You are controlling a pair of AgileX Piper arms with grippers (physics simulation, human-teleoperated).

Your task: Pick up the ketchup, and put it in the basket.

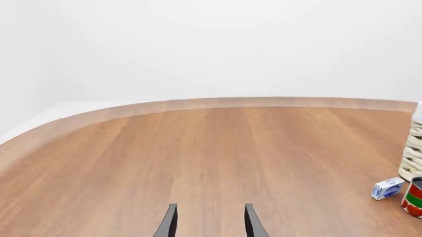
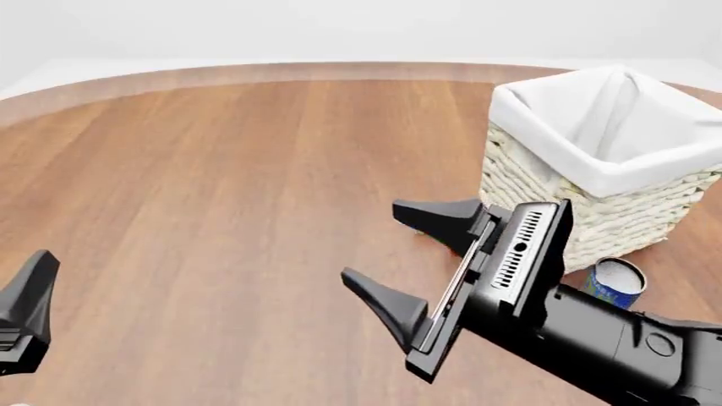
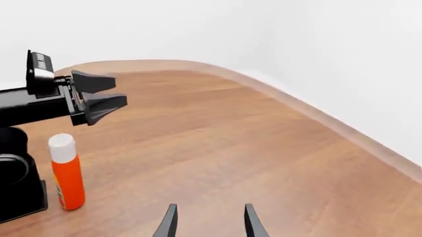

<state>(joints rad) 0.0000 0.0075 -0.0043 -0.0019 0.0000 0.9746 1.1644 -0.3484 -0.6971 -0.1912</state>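
Note:
The ketchup, an orange-red bottle with a white cap, stands upright on the wooden table next to the left arm's base; it shows only in the right wrist view. The cream wicker basket with a white liner stands at the back right, and its edge shows in the left wrist view. My right gripper is open and empty above the table's middle, left of the basket. My left gripper is open and empty, at the front view's lower left edge.
A blue can stands in front of the basket, beside my right arm. A small white-and-blue box and a red-and-green can sit near the basket. The table's curved far edge meets a white wall.

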